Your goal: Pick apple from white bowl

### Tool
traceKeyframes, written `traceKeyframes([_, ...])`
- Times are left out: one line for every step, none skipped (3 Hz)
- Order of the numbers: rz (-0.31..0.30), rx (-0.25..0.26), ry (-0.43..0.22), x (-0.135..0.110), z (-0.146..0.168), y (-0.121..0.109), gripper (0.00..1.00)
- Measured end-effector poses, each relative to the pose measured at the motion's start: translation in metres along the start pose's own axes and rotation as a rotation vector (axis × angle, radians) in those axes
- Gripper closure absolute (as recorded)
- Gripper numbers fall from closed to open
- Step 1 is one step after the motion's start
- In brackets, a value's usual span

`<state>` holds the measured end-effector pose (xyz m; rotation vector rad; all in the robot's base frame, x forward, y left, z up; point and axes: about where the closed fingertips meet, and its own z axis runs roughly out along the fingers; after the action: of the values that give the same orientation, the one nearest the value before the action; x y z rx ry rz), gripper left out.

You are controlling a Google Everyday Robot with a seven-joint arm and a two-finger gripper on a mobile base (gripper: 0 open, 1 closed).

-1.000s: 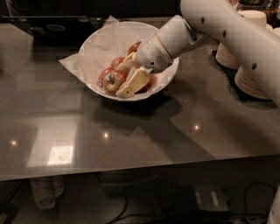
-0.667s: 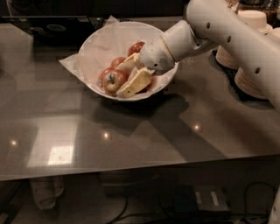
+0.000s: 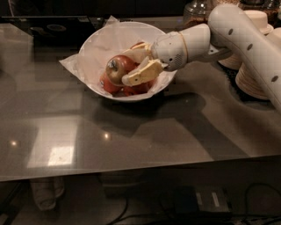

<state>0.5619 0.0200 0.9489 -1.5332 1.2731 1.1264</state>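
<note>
The white bowl (image 3: 94, 48), lined with crinkled white paper, stands on the grey table at the back centre. The apple (image 3: 115, 68), red with a yellow-green patch around its dark stem, is over the bowl's middle, a little above the smaller red apples (image 3: 109, 86). My gripper (image 3: 127, 66) reaches into the bowl from the right and is shut on the apple. One beige finger (image 3: 142, 73) lies along the apple's front and the other shows behind it. The white arm (image 3: 237, 35) comes in from the upper right.
Stacked beige disposable dishes (image 3: 259, 70) stand at the right, behind the arm. A glass jar (image 3: 197, 11) is at the back. A dark flat object (image 3: 52, 28) lies at the back left. The table's front edge (image 3: 131, 173) runs across the lower part of the view.
The gripper has closed on the apple and lifted it up and slightly right, off the smaller apples. The arm has drawn back a little to the right.
</note>
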Motion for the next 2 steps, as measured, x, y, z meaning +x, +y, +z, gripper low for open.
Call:
traceKeyframes([-0.011, 0.038, -0.058, -0.012, -0.014, 0.001, 1.0])
traceKeyframes([-0.035, 0.107, -0.053, -0.021, -0.029, 0.006, 1.0])
